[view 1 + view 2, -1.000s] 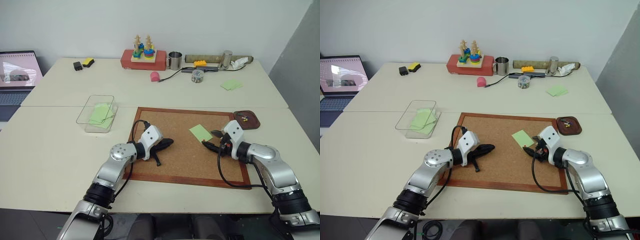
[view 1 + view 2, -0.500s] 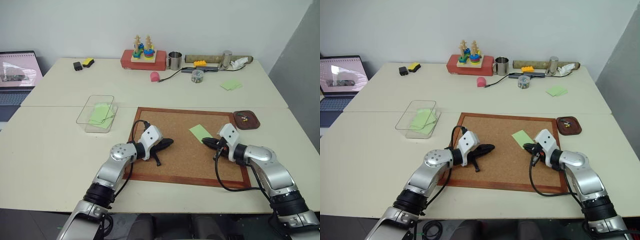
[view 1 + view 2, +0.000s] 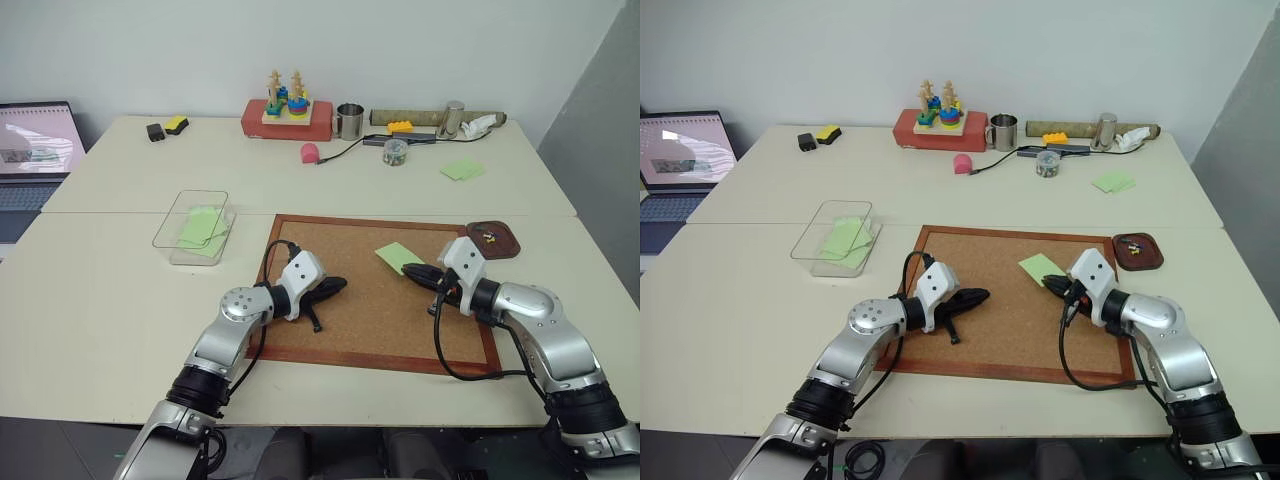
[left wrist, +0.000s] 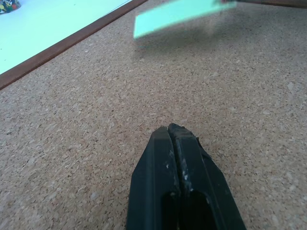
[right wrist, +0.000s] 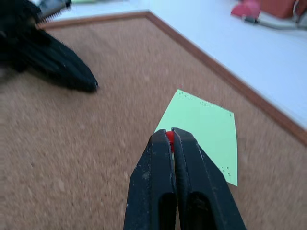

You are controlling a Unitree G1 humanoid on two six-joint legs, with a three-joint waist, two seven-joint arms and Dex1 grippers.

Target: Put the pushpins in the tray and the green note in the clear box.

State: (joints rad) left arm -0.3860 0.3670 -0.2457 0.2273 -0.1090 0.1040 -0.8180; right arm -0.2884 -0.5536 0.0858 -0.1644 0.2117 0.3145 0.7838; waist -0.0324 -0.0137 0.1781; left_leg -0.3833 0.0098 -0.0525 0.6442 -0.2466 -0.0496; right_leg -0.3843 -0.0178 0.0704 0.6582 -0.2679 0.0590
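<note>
The green note [image 3: 398, 257] hangs tilted just above the cork board [image 3: 360, 320], casting a shadow below it in the left wrist view [image 4: 177, 14]. My right gripper [image 3: 410, 271] is shut at the note's near corner, and a red pushpin [image 5: 169, 136] head shows between its tips. My left gripper [image 3: 340, 285] rests shut on the cork, holding nothing. The dark brown tray [image 3: 472, 243] sits at the board's far right corner with small pushpins [image 3: 487, 237] in it. Left of the board stands the clear box [image 3: 165, 235], with green paper inside.
A laptop [image 3: 35, 150] sits at the far left. Along the back of the table are a red box with a stacking toy [image 3: 288, 115], a metal cup [image 3: 350, 121], a glass jar [image 3: 395, 151], a pink object [image 3: 310, 152] and a pad of green notes [image 3: 462, 170].
My right gripper went from open to shut at the note's corner, then rose a little. The note lifted off the cork with it. The left arm stayed still.
</note>
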